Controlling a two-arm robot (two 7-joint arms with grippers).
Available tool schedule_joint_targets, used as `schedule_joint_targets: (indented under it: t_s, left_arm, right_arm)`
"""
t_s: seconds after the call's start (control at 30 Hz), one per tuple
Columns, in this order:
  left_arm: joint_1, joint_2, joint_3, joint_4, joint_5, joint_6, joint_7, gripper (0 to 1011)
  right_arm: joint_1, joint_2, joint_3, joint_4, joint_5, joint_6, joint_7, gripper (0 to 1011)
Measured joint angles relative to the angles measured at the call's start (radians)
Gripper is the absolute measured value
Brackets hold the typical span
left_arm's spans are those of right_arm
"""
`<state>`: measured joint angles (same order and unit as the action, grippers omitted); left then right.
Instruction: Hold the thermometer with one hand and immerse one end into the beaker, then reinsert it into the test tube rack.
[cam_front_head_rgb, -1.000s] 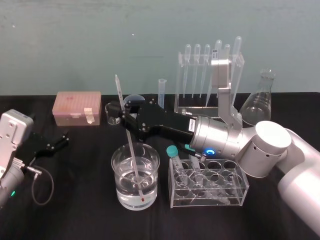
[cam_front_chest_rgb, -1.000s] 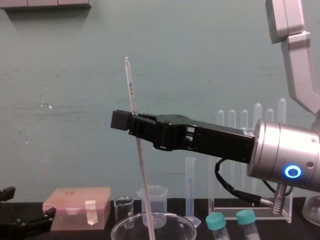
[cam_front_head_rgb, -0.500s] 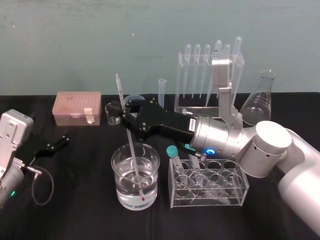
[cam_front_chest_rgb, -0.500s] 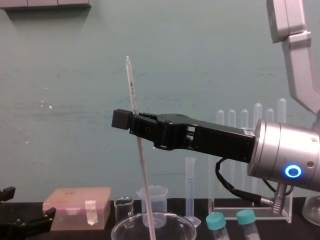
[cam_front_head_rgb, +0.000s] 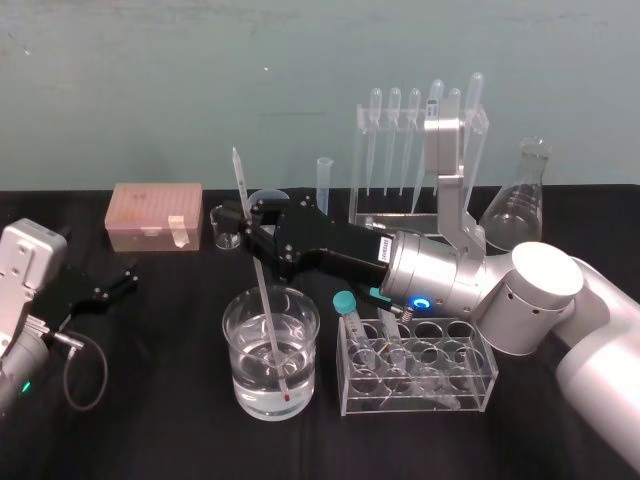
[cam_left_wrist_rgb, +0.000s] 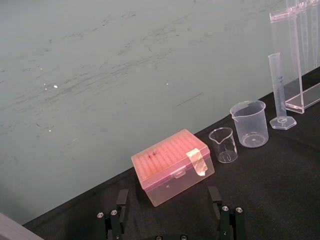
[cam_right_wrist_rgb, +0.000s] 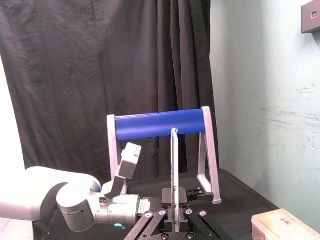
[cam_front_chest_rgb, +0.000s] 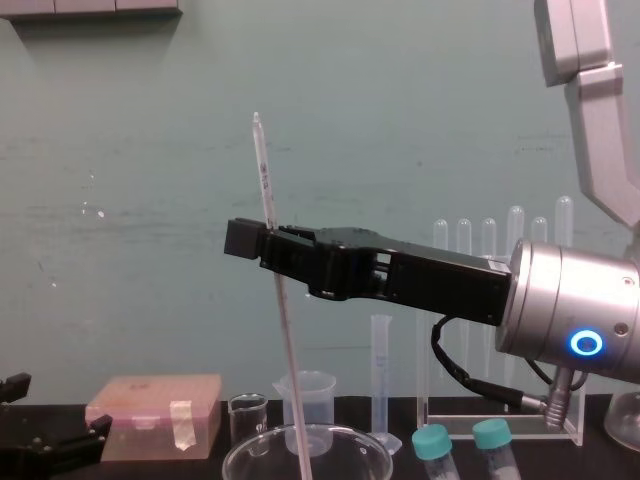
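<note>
On my screen the black table carries everything. The right gripper reaches in from the right and hangs above the beaker, which holds water and stands at the front, just left of a low tube holder. A pipette rack stands well behind, at the back of the table. My left gripper sits low at the far left, well apart, its jaws spread wide. The right jaws are clamped on the thermometer, gripping it in its upper part, with a short length sticking up above them. It tilts slightly, top to the left. Below the jaws it runs down into the beaker, its red tip under the water, near the bottom.
</note>
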<state>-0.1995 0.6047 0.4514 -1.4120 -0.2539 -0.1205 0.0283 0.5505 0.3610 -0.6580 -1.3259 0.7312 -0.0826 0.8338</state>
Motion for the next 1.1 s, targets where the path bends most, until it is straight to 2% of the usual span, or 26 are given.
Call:
schedule_joint_targets:
  t_s: [1.1]
  left_arm:
    - [0.0,0.0,0.0,0.0,0.0,0.0,0.0,1008]
  right_arm:
    - [0.005,0.0,0.001,-0.001,0.002,0.006,-0.001,56]
